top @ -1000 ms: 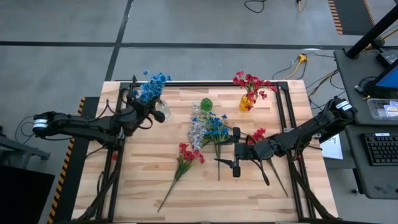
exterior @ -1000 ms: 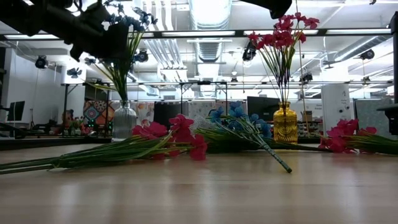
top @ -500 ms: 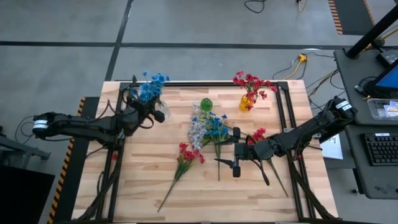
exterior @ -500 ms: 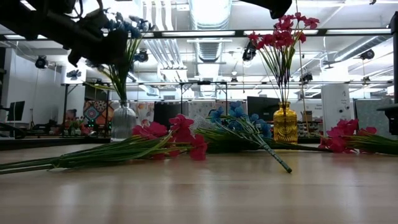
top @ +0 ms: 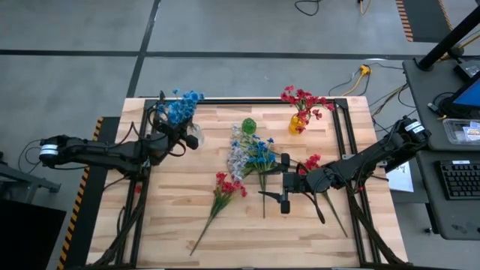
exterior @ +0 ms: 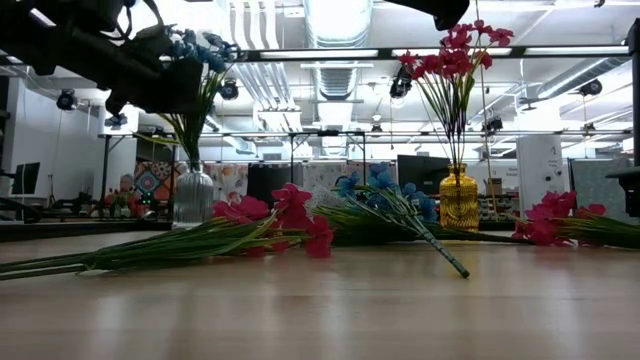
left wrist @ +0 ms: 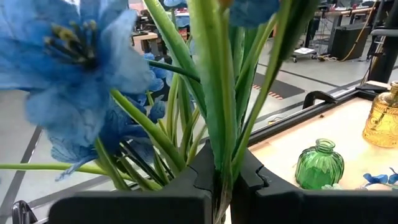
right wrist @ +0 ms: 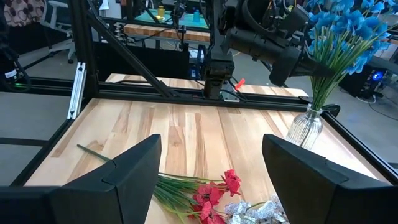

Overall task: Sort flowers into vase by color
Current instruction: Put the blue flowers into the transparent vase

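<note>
1. Blue flowers (top: 182, 106) stand in the clear vase (top: 193, 137) at upper left of the table, stems clamped in the left gripper (top: 174, 132)
2. Right gripper (top: 284, 182) hangs at centre, jaws wide and empty, above the loose blue spray (top: 260, 155)
3. Red flowers (top: 304, 100) fill the yellow vase (top: 298, 123)

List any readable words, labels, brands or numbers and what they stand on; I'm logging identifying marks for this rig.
None can be read.
Clear vase, yellow vase, green vase: no labels visible.
Paper beside the table: any print too small to read.
</note>
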